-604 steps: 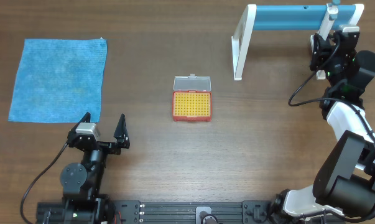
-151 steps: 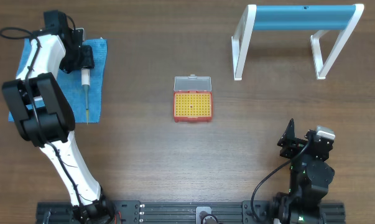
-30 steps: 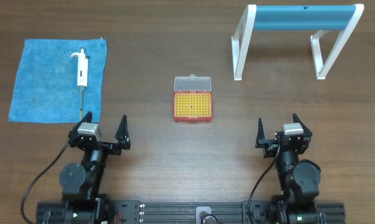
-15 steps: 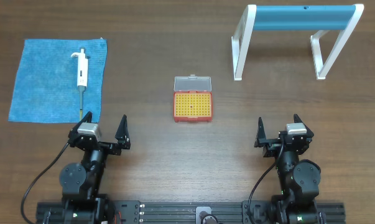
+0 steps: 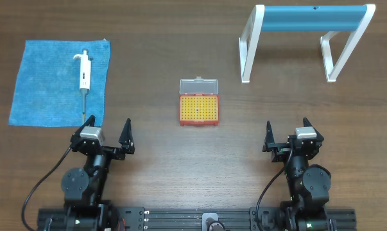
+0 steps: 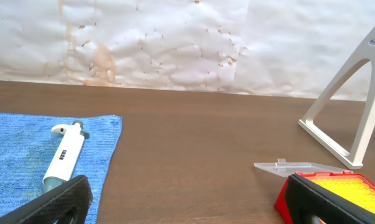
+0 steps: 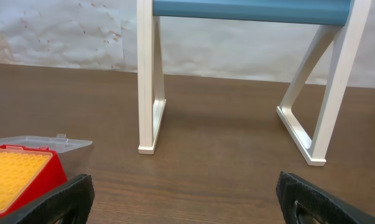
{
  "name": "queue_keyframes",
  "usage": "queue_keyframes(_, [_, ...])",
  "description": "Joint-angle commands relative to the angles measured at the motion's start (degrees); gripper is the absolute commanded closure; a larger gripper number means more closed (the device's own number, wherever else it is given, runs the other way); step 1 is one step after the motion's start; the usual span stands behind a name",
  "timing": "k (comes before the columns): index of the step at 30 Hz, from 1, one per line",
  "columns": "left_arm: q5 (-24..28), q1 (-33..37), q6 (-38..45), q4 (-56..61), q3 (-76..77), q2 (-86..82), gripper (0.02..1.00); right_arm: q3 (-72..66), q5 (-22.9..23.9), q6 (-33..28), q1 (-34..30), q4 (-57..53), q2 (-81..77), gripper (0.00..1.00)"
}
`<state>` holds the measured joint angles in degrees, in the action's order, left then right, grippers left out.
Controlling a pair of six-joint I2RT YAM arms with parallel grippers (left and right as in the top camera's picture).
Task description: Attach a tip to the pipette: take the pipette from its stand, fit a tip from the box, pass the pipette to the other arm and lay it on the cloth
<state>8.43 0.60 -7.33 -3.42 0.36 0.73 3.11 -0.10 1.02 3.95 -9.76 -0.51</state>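
Withdrawn from the cloth (image 5: 45, 90) since five seconds ago, the left gripper (image 5: 108, 131) sits spread at its base. On the cloth lies the pipette (image 5: 83, 74), released. Also spread is the right gripper (image 5: 287, 131), at its own base. At mid-table the tip box (image 5: 198, 108) stands open, the stand (image 5: 312, 16) beyond.

Bare tabletop (image 5: 148, 58) is lying between the cloth (image 5: 45, 83) and the tip box (image 5: 198, 109), and between that box and the stand (image 5: 309, 18). The box, lid laid back, is standing mid-tabletop, between the left hand (image 5: 108, 122) and right hand (image 5: 286, 123). The stand's white legs are blocking the far right corner; the pipette (image 5: 84, 76) is occupying the cloth's right part.
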Motion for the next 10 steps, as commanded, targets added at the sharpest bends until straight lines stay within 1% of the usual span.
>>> queue_keyframes(1, [1.5,-0.2,0.9,-0.3,0.0,-0.5,0.020,-0.5,0.7,0.7,0.5,0.4,0.5,0.040])
queue_keyframes(10, [1.5,-0.2,0.9,-0.3,0.0,-0.5,0.020,-0.5,0.7,0.7,0.5,0.4,0.5,0.040])
